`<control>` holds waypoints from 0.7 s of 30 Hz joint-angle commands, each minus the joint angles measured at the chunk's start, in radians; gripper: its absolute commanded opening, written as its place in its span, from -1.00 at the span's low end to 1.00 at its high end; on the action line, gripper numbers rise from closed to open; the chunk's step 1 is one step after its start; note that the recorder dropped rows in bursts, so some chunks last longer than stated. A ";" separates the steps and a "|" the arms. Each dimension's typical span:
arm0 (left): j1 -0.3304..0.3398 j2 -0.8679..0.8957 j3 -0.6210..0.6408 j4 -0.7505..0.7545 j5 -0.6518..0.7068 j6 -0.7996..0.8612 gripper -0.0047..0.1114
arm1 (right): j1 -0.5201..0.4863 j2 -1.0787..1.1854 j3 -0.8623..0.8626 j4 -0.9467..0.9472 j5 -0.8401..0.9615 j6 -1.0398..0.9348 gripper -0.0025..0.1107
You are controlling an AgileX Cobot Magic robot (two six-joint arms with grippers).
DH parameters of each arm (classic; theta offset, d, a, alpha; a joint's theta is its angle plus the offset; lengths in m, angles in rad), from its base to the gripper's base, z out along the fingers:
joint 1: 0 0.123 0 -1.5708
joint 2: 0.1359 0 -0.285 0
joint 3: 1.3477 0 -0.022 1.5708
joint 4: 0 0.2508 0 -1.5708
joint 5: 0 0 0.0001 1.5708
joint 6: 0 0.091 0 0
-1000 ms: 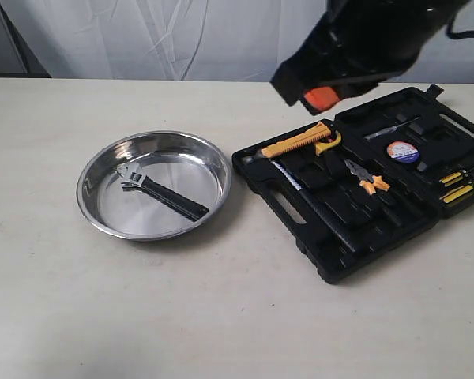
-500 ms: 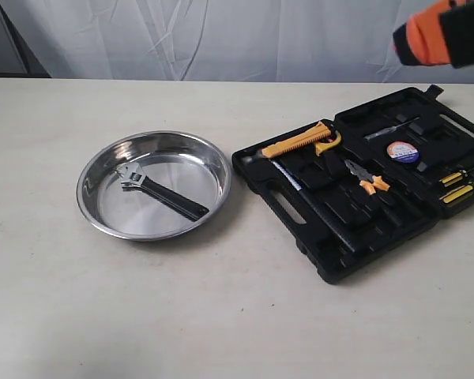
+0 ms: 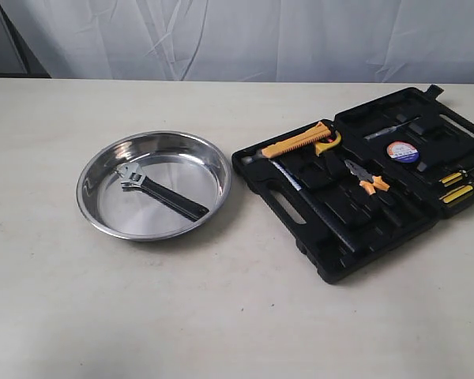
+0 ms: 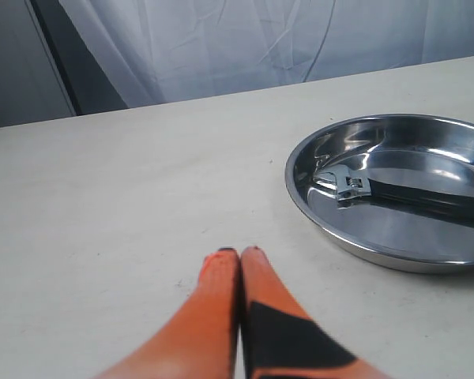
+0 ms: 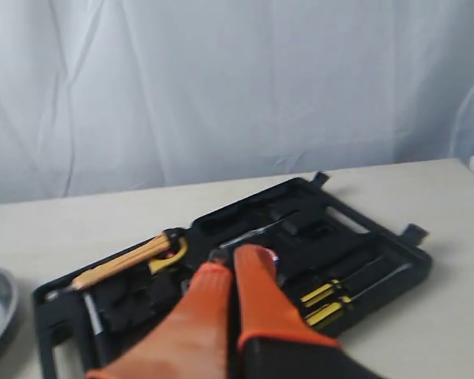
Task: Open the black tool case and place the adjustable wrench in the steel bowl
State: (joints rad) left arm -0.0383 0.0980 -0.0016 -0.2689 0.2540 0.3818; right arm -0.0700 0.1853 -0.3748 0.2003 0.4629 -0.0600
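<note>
Both your left gripper [image 4: 239,253] and right gripper [image 5: 233,260] have fingers pressed together; adjustable wrench [image 3: 162,192] lies in steel bowl [image 3: 186,166] (centre-left), black tool case [image 3: 379,223] open.

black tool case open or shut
Open: the black tool case lies spread flat, hammer and pliers showing in its slots.
</note>
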 commanded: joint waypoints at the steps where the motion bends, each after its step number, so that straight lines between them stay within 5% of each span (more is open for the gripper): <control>1: -0.006 -0.005 0.002 0.000 -0.014 -0.006 -0.91 | -0.125 -0.176 0.102 0.022 -0.026 -0.021 -0.97; 11: -0.006 -0.005 0.002 0.000 -0.016 -0.006 -0.91 | -0.209 -0.185 0.346 0.022 -0.208 -0.052 -0.97; 21: -0.006 -0.005 0.002 0.000 -0.016 -0.006 -0.91 | -0.209 -0.185 0.375 0.022 -0.160 -0.052 -0.97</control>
State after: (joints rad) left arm -0.0383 0.0980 -0.0016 -0.2689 0.2519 0.3818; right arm -0.2739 0.0049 -0.0043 0.2204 0.3063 -0.1042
